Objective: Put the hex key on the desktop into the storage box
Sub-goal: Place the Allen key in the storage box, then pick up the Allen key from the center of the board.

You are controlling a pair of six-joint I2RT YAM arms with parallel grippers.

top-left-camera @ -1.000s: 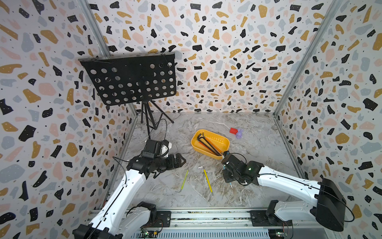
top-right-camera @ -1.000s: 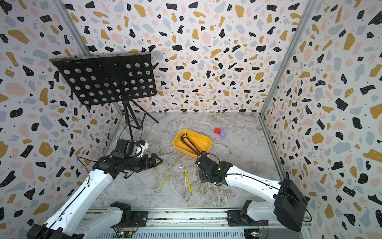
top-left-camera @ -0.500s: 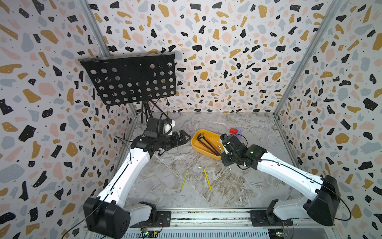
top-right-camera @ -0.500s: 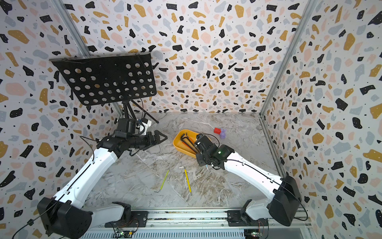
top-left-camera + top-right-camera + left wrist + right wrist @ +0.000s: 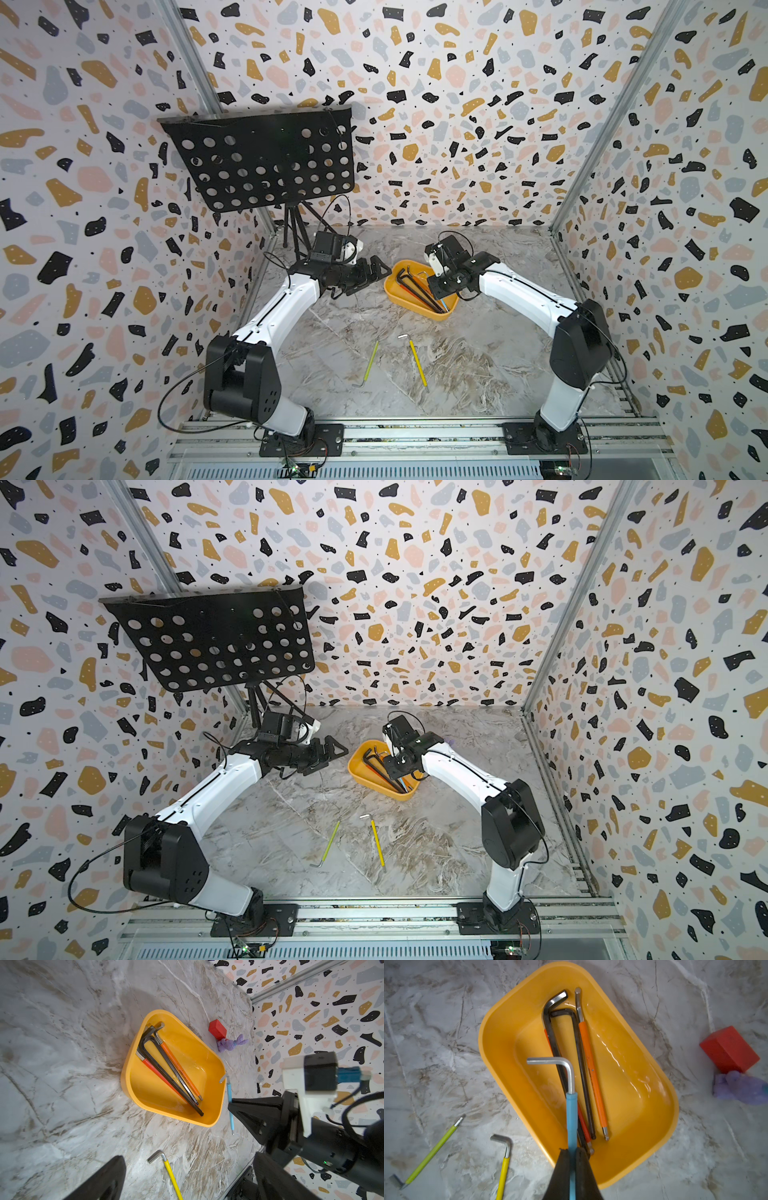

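Bench (image 5: 478, 365), near edge: green hex key (image 5: 371, 364) and yellow hex key (image 5: 417, 363) lie side by side, not touching, on the bare surface. Mid-bench: yellow box (image 5: 430, 312) with other hex keys (image 5: 592, 1076) on its floor. Right tool (image 5: 572, 1153) clamped on the sleeve of the blue hex key (image 5: 571, 1113), bent end over the box interior. Left tool (image 5: 374, 274) just beside the box, jaws apart, holding nothing. Beyond: red block (image 5: 217, 1029) just beside purple toy (image 5: 230, 1043); music stand (image 5: 266, 160) at back left corner
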